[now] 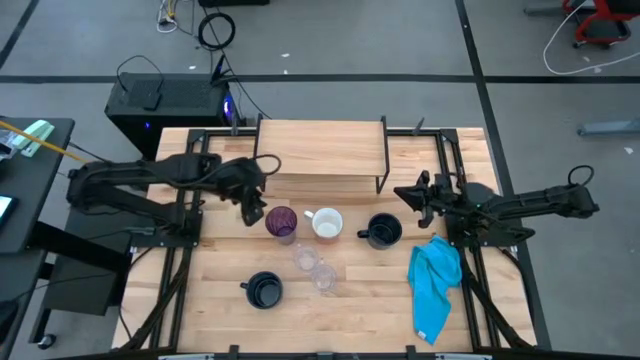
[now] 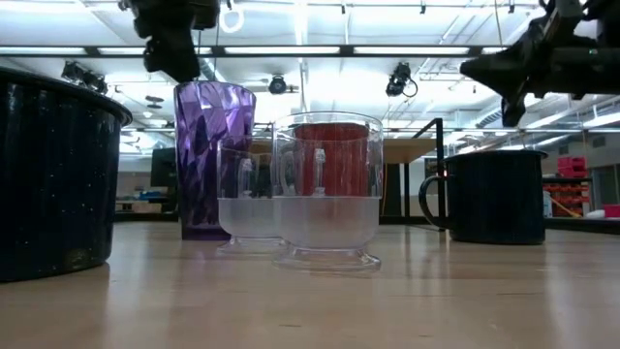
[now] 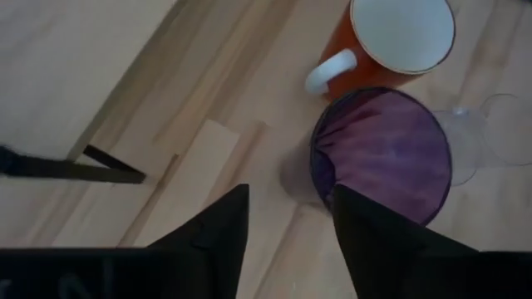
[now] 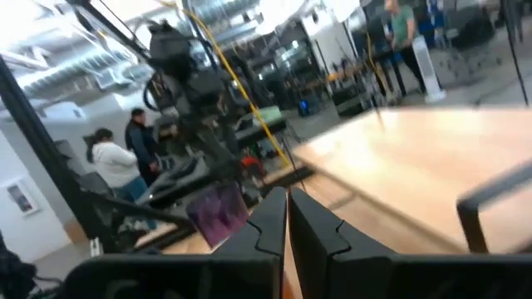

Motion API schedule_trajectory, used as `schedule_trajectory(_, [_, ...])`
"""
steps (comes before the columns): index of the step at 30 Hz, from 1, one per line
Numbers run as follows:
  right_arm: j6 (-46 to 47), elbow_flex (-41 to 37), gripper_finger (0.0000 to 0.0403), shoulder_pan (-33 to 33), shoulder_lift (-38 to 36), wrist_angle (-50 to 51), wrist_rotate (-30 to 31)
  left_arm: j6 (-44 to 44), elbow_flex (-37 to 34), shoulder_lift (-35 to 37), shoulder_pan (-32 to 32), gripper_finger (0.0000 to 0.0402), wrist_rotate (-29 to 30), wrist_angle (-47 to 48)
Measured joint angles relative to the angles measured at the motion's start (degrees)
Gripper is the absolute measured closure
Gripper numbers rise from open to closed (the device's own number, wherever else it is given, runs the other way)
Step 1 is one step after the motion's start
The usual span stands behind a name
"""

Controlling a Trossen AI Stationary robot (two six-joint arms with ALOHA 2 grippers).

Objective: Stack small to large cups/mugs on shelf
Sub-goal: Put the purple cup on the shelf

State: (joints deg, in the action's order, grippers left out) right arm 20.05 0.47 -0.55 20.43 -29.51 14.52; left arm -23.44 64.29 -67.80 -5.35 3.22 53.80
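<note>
The purple tumbler [image 1: 281,222] stands upright on the table in front of the shelf [image 1: 320,150]. To its right are a mug [image 1: 326,223], white inside and orange outside, and a black mug [image 1: 383,231]. Two clear cups [image 1: 305,258] [image 1: 323,276] and a second black mug [image 1: 264,290] stand nearer the front edge. My left gripper [image 3: 287,224] is open, tilted down, just above and to the left of the tumbler [image 3: 382,154]. My right gripper [image 4: 288,224] is shut and level, above the table to the right of the shelf.
A blue cloth [image 1: 435,285] lies crumpled at the front right of the table. The shelf's black legs [image 1: 383,165] stand just behind the row of cups. People show in the room beyond the table [image 4: 116,162].
</note>
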Motion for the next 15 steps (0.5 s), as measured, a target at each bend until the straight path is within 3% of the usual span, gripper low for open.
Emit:
schedule_trajectory(7, [-3.87, 2.34, 0.038, 0.9, 1.52, -1.81, 0.02, -1.2, 4.65, -6.81, -2.01, 0.0189, -5.67, 4.16])
schedule_trajectory(15, [-3.48, 5.26, 0.038, 0.88, 7.26, 1.76, 0.0, -1.01, 8.52, -13.04, -2.01, 0.02, -6.64, 8.07])
